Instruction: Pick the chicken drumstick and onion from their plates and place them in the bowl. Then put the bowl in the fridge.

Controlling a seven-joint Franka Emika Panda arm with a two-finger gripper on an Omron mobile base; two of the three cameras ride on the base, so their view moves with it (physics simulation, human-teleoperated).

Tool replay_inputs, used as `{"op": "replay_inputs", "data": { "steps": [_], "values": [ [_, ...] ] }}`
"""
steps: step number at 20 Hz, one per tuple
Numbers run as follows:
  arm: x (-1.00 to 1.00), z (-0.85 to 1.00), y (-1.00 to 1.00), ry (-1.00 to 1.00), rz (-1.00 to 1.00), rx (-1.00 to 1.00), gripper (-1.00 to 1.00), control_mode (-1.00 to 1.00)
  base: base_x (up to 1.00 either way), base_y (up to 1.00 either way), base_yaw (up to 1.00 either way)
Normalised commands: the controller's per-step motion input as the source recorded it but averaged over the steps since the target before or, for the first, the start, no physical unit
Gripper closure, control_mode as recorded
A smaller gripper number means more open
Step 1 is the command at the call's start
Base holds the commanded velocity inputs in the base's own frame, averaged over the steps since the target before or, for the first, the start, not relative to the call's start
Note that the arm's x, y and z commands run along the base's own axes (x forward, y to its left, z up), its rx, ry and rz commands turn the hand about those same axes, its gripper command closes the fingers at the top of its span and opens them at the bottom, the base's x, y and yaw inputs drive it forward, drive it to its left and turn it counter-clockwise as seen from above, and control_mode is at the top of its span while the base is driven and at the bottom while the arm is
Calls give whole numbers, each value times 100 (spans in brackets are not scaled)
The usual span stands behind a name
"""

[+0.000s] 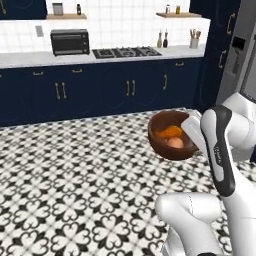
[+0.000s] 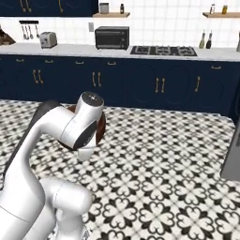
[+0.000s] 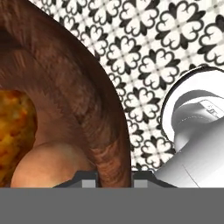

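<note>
Left base view, hand (image 3: 114, 177) clamped on bowl (image 1: 162, 145) rim, bowl tipped leftward, drumstick (image 1: 170, 132) above onion (image 1: 175, 143) inside

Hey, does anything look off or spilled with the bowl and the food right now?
Nothing spilled. The bowl is carried tilted in mid-air over the tiled floor, its opening turned sideways toward the left base camera, gripper shut on its rim. The drumstick and onion sit inside; that tilt is the one oddity.

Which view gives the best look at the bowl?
The left base view: the whole bowl shows, tilted, with both foods inside. The hand view shows its rim and inner wall close up; the right base view shows a brown sliver behind the arm.
</note>
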Motion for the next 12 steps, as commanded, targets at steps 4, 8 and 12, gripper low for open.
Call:
{"op": "replay_inputs", "data": {
  "steps": [4, 8, 12],
  "values": [
    [0, 0, 0, 0, 0, 0, 100, 100, 100, 53, -29],
    [0, 0, 0, 0, 0, 0, 100, 100, 100, 82, -46],
    [0, 0, 0, 0, 0, 0, 100, 100, 92, 89, -51]
  ]
}}
